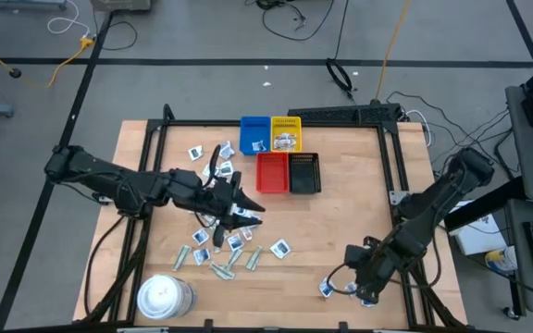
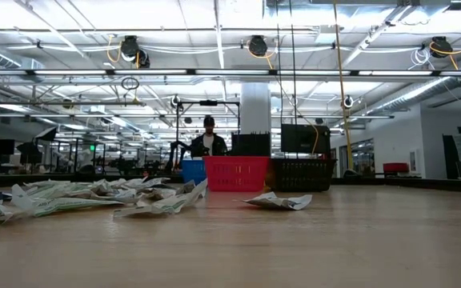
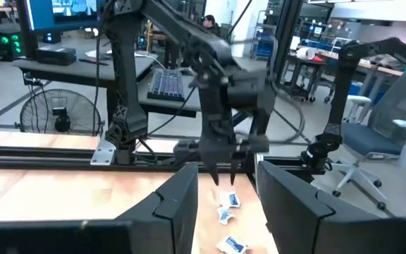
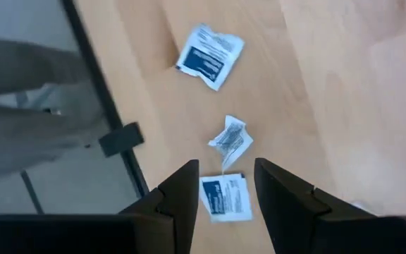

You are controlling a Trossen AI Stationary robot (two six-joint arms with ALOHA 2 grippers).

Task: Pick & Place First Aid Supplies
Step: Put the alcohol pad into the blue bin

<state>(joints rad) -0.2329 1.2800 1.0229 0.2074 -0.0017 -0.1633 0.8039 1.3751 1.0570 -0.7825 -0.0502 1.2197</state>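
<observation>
The first aid supplies are small flat packets. Several lie scattered at the table's middle left point(image 1: 222, 248), and in the low view they form a pile point(image 2: 94, 196). A few more lie near the right front corner point(image 1: 327, 289). My left gripper point(image 1: 241, 211) is held level over the middle pile, open, with nothing between its fingers point(image 3: 224, 212). My right gripper point(image 1: 354, 277) points steeply down over the corner packets, open. Its fingers stand on either side of a white packet with blue print point(image 4: 225, 197). A crumpled packet point(image 4: 230, 139) and another blue-printed one point(image 4: 210, 56) lie just beyond.
Blue point(image 1: 254, 134), yellow point(image 1: 286, 132), red point(image 1: 272, 172) and black point(image 1: 304, 173) trays stand at the far middle; the yellow one holds packets. A white tub point(image 1: 165, 298) sits at the near left. The table's black frame rail point(image 4: 101, 92) runs close beside my right gripper.
</observation>
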